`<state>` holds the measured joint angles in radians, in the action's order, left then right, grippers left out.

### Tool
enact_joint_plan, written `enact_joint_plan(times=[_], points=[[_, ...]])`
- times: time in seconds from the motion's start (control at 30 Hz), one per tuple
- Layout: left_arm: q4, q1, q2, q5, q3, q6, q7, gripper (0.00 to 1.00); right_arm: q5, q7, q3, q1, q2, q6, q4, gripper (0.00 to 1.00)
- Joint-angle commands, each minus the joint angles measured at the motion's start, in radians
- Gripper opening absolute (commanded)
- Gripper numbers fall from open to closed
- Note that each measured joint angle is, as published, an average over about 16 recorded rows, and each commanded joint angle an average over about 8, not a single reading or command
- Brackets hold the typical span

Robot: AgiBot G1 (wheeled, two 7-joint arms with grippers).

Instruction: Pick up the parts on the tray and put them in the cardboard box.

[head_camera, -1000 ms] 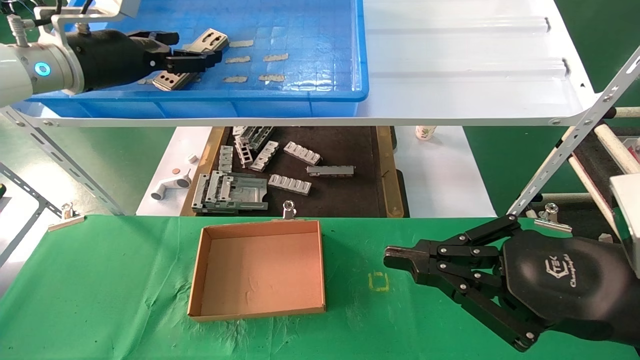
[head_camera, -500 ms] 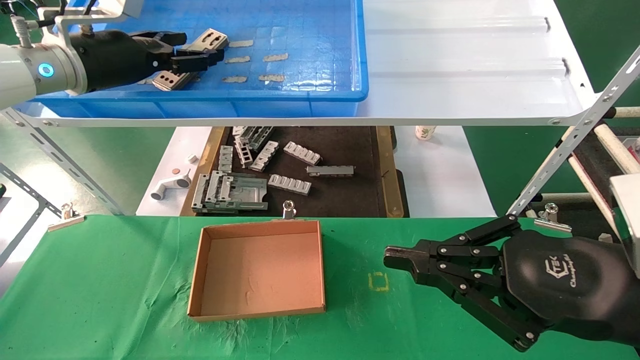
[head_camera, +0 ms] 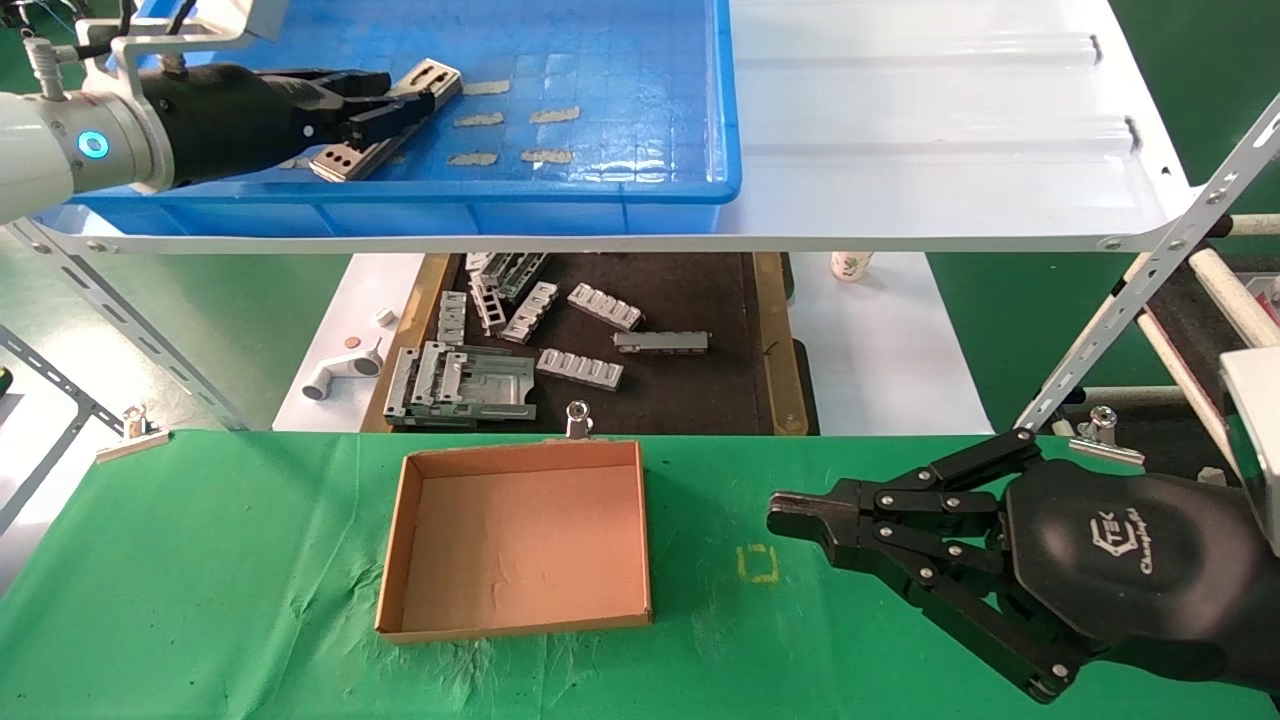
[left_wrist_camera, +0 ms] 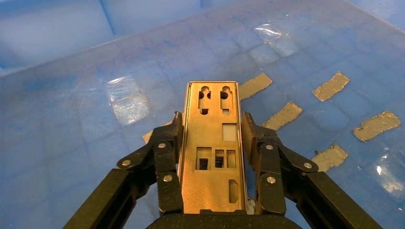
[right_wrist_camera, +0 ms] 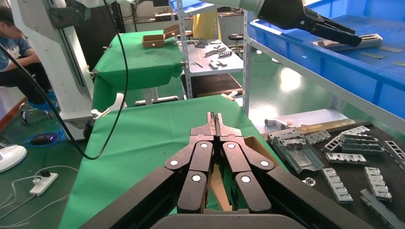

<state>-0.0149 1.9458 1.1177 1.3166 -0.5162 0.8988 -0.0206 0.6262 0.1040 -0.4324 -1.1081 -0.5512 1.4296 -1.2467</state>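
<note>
The blue tray (head_camera: 620, 60) sits on the upper white shelf at the far left. In it lies a silver punched part (head_camera: 430, 78), angled, next to several tan tape patches. My left gripper (head_camera: 392, 97) reaches into the tray, its fingers closed against the long edges of the part (left_wrist_camera: 213, 143). The tray floor (left_wrist_camera: 71, 119) shows beneath it. Whether the part is off the floor I cannot tell. The cardboard box (head_camera: 515, 540) lies with nothing in it on the green cloth in front. My right gripper (head_camera: 782, 515) hovers shut over the cloth to the right of the box, holding nothing (right_wrist_camera: 215, 117).
Below the shelf (head_camera: 930, 120) a black mat (head_camera: 690, 300) carries several grey slotted brackets. A slanted white shelf strut (head_camera: 1130, 290) stands at the right. A metal clip (head_camera: 577, 418) sits at the box's far edge, and a small yellow square (head_camera: 757, 563) marks the cloth.
The left gripper's fingers have closed in from a wide spread onto the part's edges, and the part has swung slightly into line with them. The right arm has not moved.
</note>
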Motion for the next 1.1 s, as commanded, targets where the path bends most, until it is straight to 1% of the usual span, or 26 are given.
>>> enact_joint_plan(times=[0.03, 0.33, 0.53, 0.67, 0.97, 1.1], points=[[0.001, 0.000, 0.000, 0.000, 0.000, -0.003, -0.003, 0.00, 0.000, 0.000, 0.000, 0.000, 0.000, 0.000, 0.000, 0.00], [-0.003, 0.008, -0.002, -0.006, 0.004, 0.009, -0.018, 0.00, 0.000, 0.000, 0.000, 0.000, 0.000, 0.000, 0.000, 0.00], [-0.025, 0.031, -0.020, -0.017, 0.011, 0.076, -0.038, 0.00, 0.000, 0.000, 0.000, 0.000, 0.000, 0.000, 0.000, 0.00], [-0.052, 0.052, -0.048, -0.024, 0.015, 0.185, -0.064, 0.00, 0.000, 0.000, 0.000, 0.000, 0.000, 0.000, 0.000, 0.00], [-0.128, 0.100, -0.126, -0.028, 0.006, 0.582, -0.160, 0.00, 0.000, 0.000, 0.000, 0.000, 0.000, 0.000, 0.000, 0.00], [-0.182, 0.103, -0.145, -0.020, -0.018, 0.680, -0.213, 0.00, 0.000, 0.000, 0.000, 0.000, 0.000, 0.000, 0.000, 0.00]])
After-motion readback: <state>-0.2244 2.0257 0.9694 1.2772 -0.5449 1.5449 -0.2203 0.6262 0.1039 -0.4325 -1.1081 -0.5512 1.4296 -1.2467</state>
